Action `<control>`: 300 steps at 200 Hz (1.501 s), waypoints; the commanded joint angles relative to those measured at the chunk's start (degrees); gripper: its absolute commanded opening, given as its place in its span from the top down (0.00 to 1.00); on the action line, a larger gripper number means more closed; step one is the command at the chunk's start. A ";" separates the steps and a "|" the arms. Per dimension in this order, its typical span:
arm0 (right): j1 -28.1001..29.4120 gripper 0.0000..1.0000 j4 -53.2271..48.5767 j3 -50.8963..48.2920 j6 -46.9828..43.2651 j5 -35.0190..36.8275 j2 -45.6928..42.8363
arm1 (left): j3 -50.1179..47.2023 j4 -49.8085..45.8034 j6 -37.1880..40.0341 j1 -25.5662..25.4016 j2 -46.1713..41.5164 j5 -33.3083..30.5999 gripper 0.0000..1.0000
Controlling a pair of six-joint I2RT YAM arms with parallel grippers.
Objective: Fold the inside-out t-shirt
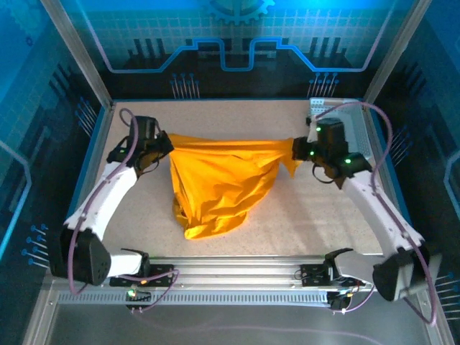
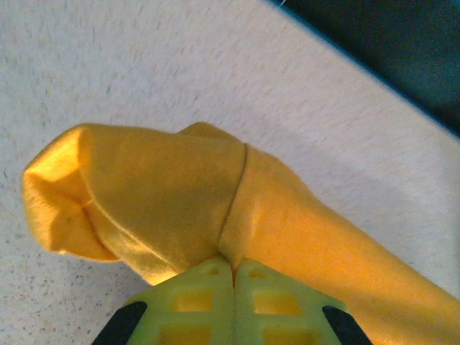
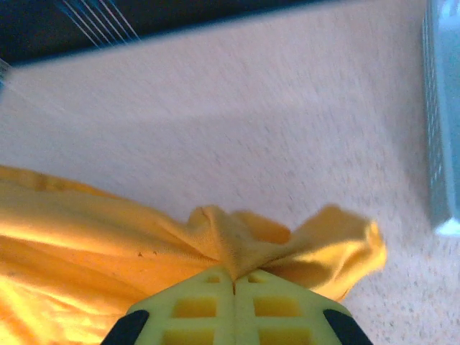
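Inside-out t-shirt (image 1: pixel 219 183) hangs stretched btwn the two arms over the middle of the counter (image 1: pixel 323 215). It is orange-yellow, no print seen. Its top edge runs taut and roughly level from L to R. The rest sags below in a bunched pouch w/ deep folds, the lowest part toward the near-left. Can't tell from the top view whether that low part rests on the counter or hangs just above it.

Left end effector (image 1: pixel 167 146) is at the shirt's L top corner, pressed together and pinching cloth. In the L wrist view the yellow-green gridded fingertips (image 2: pixel 194 298) meet w/ no gap at the bottom of frame, and fabric comes out right at the line where they meet. A rolled tube of cloth w/ a stitched seam line across it, looks like a sleeve, sticks out to the left past the tips, its open end creased. The counter is below it.

Right end effector (image 1: pixel 296 151) is at the R top corner, also pressed together on the shirt. In the R wrist view a gathered bunch sits pinched at the tips, w/ a short flap poking right and the main body spreading left and down.

Pale perforated basket (image 1: pixel 316 109) stands at the far-right corner of the counter, apart from the shirt.
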 commanded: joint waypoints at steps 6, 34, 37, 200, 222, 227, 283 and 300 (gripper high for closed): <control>-0.83 1.00 -4.28 10.12 -0.62 -4.90 -6.28 | 8.53 -3.07 2.66 0.99 -10.11 -0.57 0.96; -0.44 1.00 -5.61 21.48 1.17 -11.96 -8.51 | 16.92 -3.16 4.60 1.03 -17.52 -0.61 0.96; -0.28 1.00 -5.70 22.42 1.33 -12.52 -8.62 | 17.38 -2.94 4.82 0.99 -18.41 -1.00 0.96; 12.50 1.00 -3.72 23.97 -4.04 0.46 -10.67 | 15.98 1.72 2.86 1.77 -21.03 -3.21 1.00; 12.53 1.00 -1.68 14.19 -2.11 1.21 -9.50 | 12.24 -3.93 0.55 1.77 -14.45 -2.62 1.00; 12.49 1.00 -1.29 12.03 -1.55 1.43 -8.36 | 11.42 -5.42 0.23 1.79 -12.14 -2.90 1.00; 14.01 1.00 -2.18 17.89 -1.53 -1.38 0.36 | 19.70 -10.99 -0.48 5.04 -1.87 1.16 1.00; 15.74 1.00 -1.90 23.64 -3.49 -2.40 -2.62 | 21.96 -7.28 0.72 4.96 -8.74 -0.31 1.00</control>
